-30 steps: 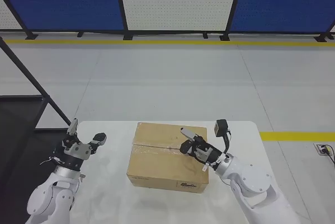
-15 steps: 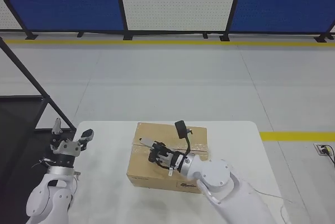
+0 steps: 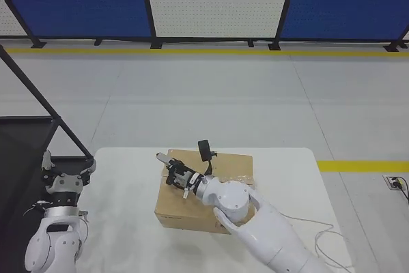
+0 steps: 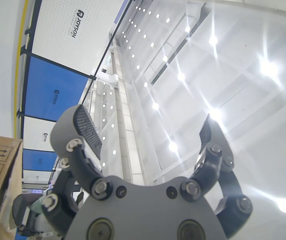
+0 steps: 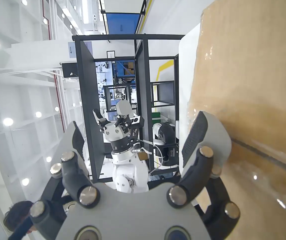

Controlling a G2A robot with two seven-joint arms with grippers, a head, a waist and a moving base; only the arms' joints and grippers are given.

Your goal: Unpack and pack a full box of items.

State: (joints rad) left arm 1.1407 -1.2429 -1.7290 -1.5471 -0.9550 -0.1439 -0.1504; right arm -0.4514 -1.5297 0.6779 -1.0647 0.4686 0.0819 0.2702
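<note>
While spread, right gripper (image 5: pixel 138 124) over box (image 3: pixel 180 205)

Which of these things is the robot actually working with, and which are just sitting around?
Part of the job:
- cardboard box, closed and taped
- right gripper, open, at the box
- left gripper, open, off by the table's edge
- table under the box

Just around:
- black rack
- partition panels
- yellow floor line
</note>
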